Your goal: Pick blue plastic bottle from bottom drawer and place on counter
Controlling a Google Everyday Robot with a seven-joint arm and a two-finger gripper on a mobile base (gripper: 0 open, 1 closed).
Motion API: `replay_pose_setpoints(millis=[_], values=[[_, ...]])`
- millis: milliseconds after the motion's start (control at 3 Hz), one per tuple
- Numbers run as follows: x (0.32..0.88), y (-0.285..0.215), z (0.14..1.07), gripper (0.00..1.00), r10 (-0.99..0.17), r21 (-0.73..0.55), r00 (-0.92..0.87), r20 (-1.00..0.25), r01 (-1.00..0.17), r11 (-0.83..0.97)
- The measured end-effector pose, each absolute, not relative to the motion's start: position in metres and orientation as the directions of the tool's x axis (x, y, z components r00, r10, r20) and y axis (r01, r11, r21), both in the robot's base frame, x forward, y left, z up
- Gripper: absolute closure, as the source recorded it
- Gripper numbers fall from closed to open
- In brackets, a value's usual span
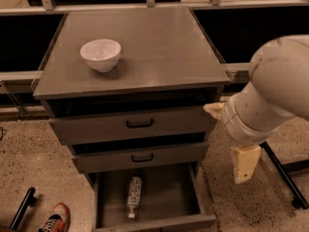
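Note:
The blue plastic bottle [133, 196] lies lengthwise in the open bottom drawer [154, 223], cap toward the front, left of the drawer's middle. The counter [159, 47] is the grey top of the cabinet and carries a white bowl [100, 54] at its left. My gripper [245, 164] hangs on the cream arm to the right of the cabinet, level with the middle drawer and above the floor. It holds nothing that I can see. It is well apart from the bottle, right of and above the drawer's right wall.
The two upper drawers [140, 123] with black handles are partly open. A red shoe [54, 218] and a black bar [21, 208] are on the floor at the left. A black stand leg [285, 175] runs along the floor at the right. A railing [149, 4] crosses behind the cabinet.

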State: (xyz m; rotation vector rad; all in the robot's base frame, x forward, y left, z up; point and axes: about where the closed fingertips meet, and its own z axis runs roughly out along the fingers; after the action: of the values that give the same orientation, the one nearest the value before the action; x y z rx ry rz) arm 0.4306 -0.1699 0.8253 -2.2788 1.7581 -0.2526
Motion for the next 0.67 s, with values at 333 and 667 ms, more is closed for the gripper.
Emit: replay_pose_setpoints(millis=[333,667], values=[[0.4360,-0.1643,0.8273,0.00,-0.952,-0.335,0.305,-0.016,-0.899,-0.282],[0.4361,-0.1640,0.8272,0.00,-0.952,-0.334,0.306,-0.015,-0.899,-0.283]])
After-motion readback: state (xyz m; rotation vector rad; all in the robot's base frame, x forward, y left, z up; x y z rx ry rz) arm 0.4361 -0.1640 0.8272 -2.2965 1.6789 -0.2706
